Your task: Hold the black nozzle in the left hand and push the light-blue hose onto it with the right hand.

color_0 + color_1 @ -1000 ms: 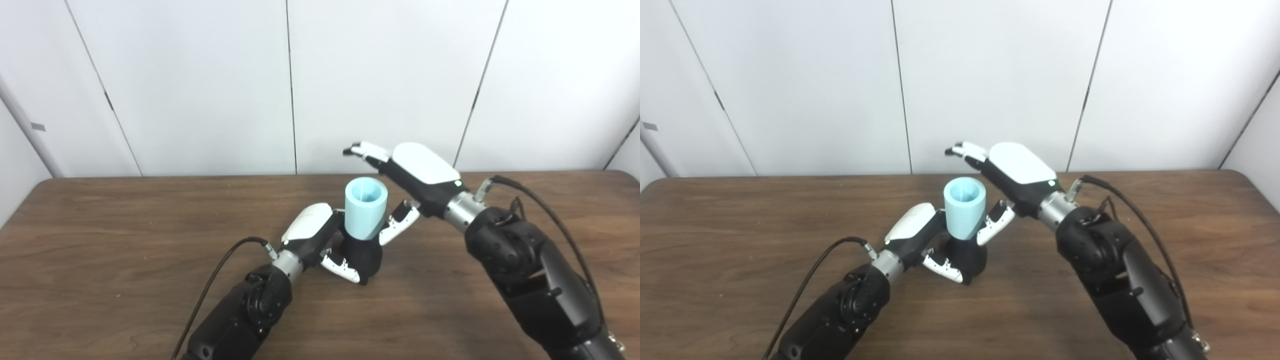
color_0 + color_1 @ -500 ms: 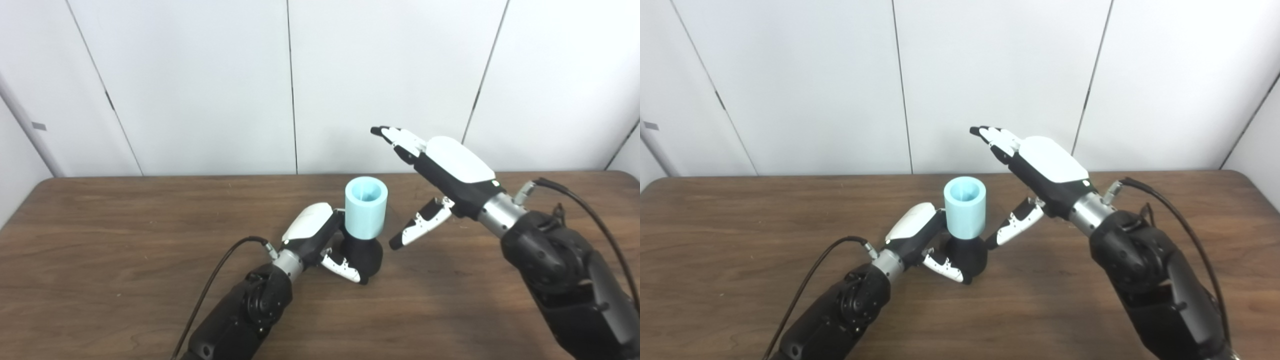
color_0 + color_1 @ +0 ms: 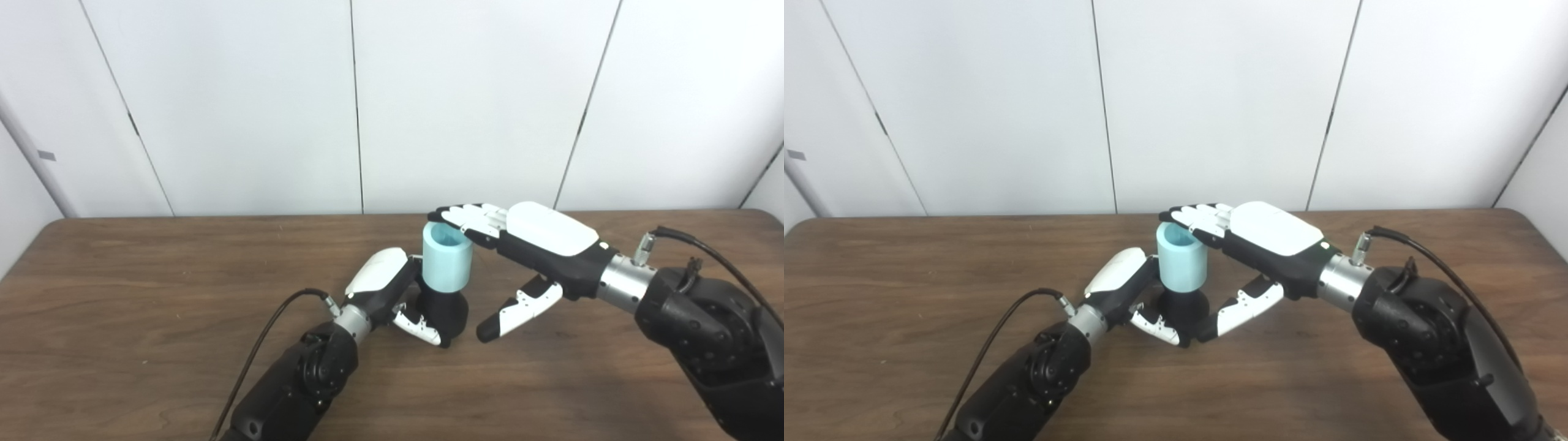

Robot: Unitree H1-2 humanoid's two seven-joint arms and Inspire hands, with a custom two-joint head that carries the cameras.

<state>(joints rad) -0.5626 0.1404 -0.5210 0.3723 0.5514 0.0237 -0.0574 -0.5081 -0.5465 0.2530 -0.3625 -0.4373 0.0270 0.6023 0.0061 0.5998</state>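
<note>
The scene holds one light-blue hose (image 3: 447,264), a short wide tube, and one black nozzle (image 3: 445,312) beneath it. Two robot hands are in view: one left hand (image 3: 384,285) and one right hand (image 3: 539,245). Each arm carries one black cable, two in all. There is one wooden table (image 3: 122,294).

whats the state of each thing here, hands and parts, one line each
black nozzle: upright on the table, gripped by the left hand
light-blue hose: upright, seated on the nozzle's top, open end up
left hand: shut on the nozzle
right hand: open, flat fingers over the hose's rim, thumb apart
</note>
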